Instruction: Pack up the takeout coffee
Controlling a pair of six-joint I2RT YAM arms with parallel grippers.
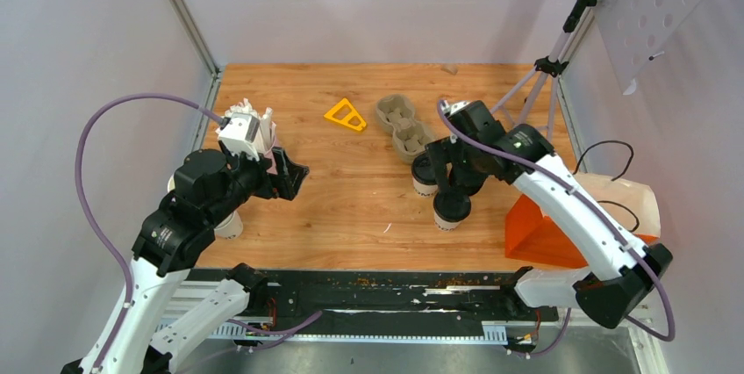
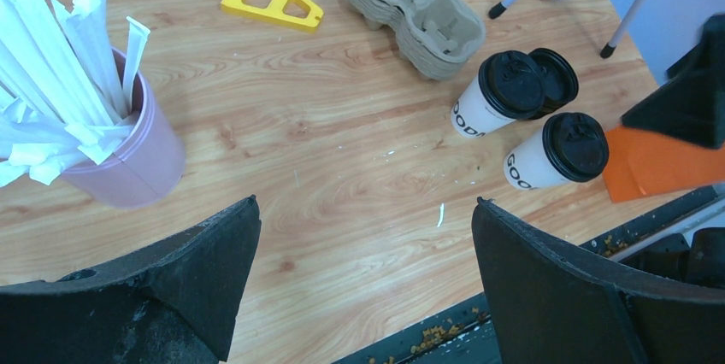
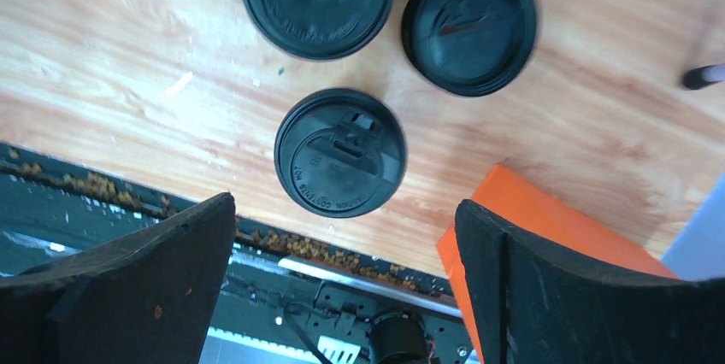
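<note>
Three lidded coffee cups (image 3: pixel 340 152) stood on the bench (image 1: pixel 351 190) just in front of the cardboard carrier (image 1: pixel 404 126). Light, crushable paper, I judged; grip the wall below the lid. Right jaws hung apart above them, empty; left jaws, also apart, far left of the carrier. An orange bag (image 1: pixel 531 233) crowded its front-right.

Wood-grain bench (image 1: pixel 351 198) in front of me, pale planks with a few light specks. Plain grey-lilac walls (image 1: pixel 79 49) close it in on the left, back and right. An aluminium post (image 1: pixel 182 10) runs up the back-left corner. Back right is a thin-legged tripod (image 1: pixel 546 67) with its feet on the bench, and a white perforated panel (image 1: pixel 654 5) by its top. Near edge: a black strip (image 1: pixel 377 291) littered with brown crumbs, then grey metal. Light is soft and even, with faint shadows only.
</note>
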